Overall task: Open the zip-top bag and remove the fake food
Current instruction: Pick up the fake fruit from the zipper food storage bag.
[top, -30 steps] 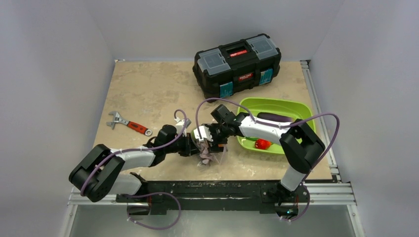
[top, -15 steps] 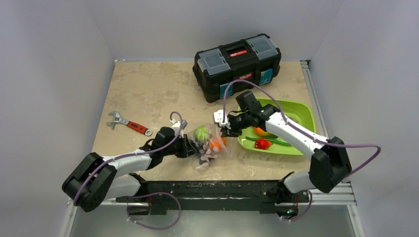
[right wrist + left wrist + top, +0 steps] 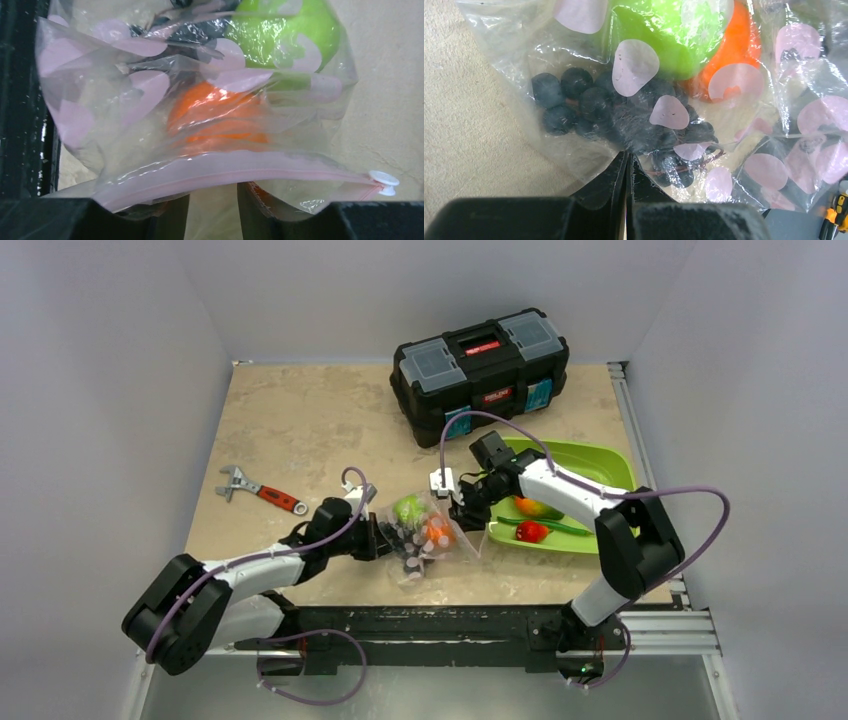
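Observation:
The zip-top bag (image 3: pixel 425 540) lies near the table's front edge, clear with pink spots. Inside it show a green apple (image 3: pixel 407 510), an orange (image 3: pixel 436 532) and dark grapes (image 3: pixel 408 545). My left gripper (image 3: pixel 383 540) is shut on the bag's left end; in the left wrist view its jaws (image 3: pixel 628 157) pinch film just below the grapes (image 3: pixel 589 100). My right gripper (image 3: pixel 462 508) sits at the bag's right edge. In the right wrist view the pink zip strip (image 3: pixel 250 167) crosses over its tips (image 3: pixel 212 192), which stand apart. The white slider (image 3: pixel 384 181) is at the strip's right end.
A green tray (image 3: pixel 600 455) right of the bag holds a mango (image 3: pixel 533 507), a red pepper (image 3: pixel 530 531) and green beans (image 3: pixel 570 528). A black toolbox (image 3: pixel 480 365) stands at the back. A red-handled wrench (image 3: pixel 262 492) lies at the left.
My right gripper pulled back from over the bag toward the tray, then settled at the bag's zip edge. The bag now lies spread, its fruit showing. My left gripper kept its hold.

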Tool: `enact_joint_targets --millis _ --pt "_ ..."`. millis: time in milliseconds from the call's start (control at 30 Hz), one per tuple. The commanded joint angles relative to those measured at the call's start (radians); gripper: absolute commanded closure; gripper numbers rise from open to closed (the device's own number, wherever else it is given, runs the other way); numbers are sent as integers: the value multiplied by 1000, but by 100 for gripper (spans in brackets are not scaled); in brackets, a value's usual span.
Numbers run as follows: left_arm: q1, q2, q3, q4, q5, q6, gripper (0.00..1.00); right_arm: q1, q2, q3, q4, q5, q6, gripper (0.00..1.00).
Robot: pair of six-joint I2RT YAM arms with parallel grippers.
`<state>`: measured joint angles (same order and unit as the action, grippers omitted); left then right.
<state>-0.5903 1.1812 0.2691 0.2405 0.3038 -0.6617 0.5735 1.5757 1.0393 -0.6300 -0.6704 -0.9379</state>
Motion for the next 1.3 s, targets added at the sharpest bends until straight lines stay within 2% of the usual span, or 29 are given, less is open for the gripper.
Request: enact_joint_targets --millis 0,200,400,667,800,867,933,1033,1100,1167,1267 --pt "5 7 6 24 23 27 100 26 19 28 -8 70 30 57" --pt "6 61 23 60 60 18 100 138 52 21 68 155 73 32" --pt "6 79 24 79 78 15 100 169 96 48 148 224 139 17" --pt "5 161 50 134 122 2 100 218 181 58 184 220 198 11" --pt "6 191 40 180 137 -17 100 255 221 43 211 274 219 11" --pt "6 190 35 186 139 -19 100 264 234 39 218 293 224 16" --pt "6 176 27 180 130 -19 100 268 238 39 215 307 221 28" --pt "6 131 16 145 97 -10 100 261 207 41 189 285 205 56" --pt "7 95 9 106 72 2 100 239 149 40 159 233 186 68" --pt "7 49 3 69 46 13 100 202 83 52 109 162 156 77" --pt "10 -5 -6 21 14 26 100 142 -1 70 9 53 85 83"
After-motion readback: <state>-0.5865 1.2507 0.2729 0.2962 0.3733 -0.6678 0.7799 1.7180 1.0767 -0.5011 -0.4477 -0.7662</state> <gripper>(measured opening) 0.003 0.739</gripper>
